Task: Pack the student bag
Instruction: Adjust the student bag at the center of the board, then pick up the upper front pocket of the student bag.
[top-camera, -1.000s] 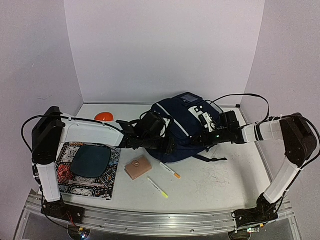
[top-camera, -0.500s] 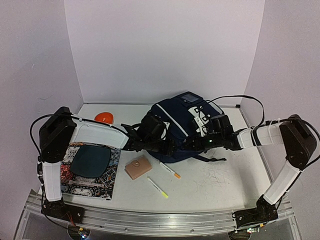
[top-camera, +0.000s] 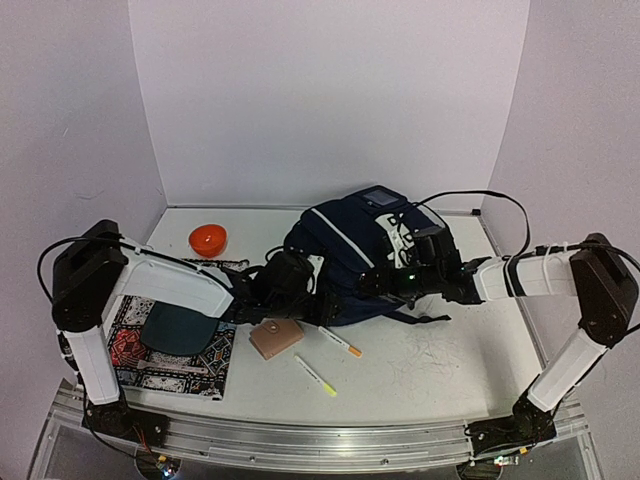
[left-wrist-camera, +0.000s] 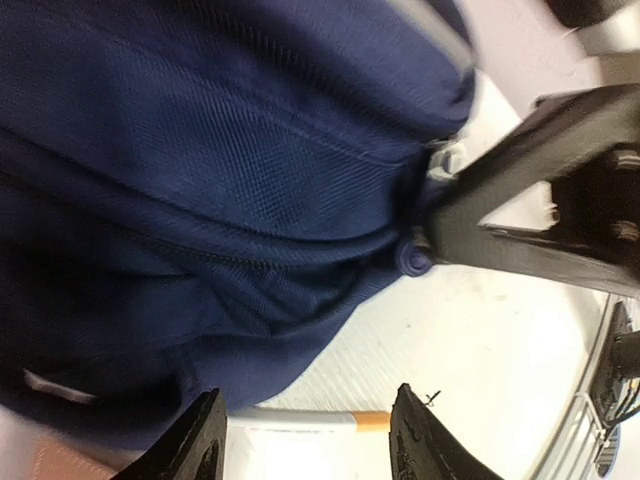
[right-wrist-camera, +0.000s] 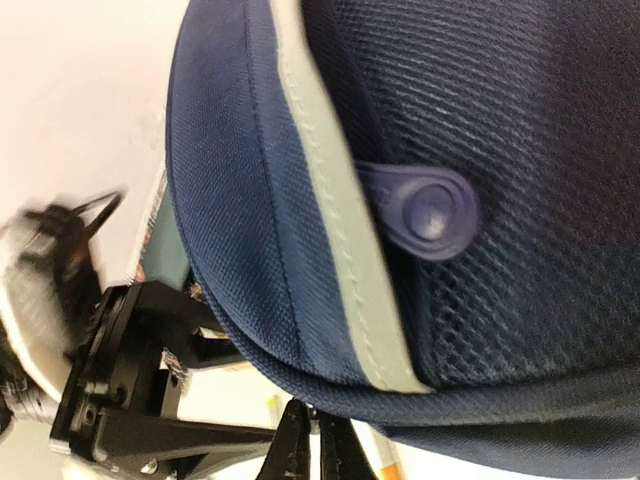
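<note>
Centrally, toward the far edge of the worktop (top-camera: 450, 350), lies the student bag (top-camera: 362, 250); the left pincer (left-wrist-camera: 305, 437) stands open at its near-left hem, the right pincer (right-wrist-camera: 317, 443) closed against its near side.

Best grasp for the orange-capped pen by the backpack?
Likely mid-barrel on the orange-capped pen, from straight above, end effector closing across its width: it lies flat and diagonal on the table, its far end near the student bag, the middle free.

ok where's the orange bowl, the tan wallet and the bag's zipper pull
orange bowl (top-camera: 207, 239), top view, its inside centre
tan wallet (top-camera: 276, 338), top view, middle of its flap
zipper pull (right-wrist-camera: 428, 212), right wrist view, its rounded end
</note>
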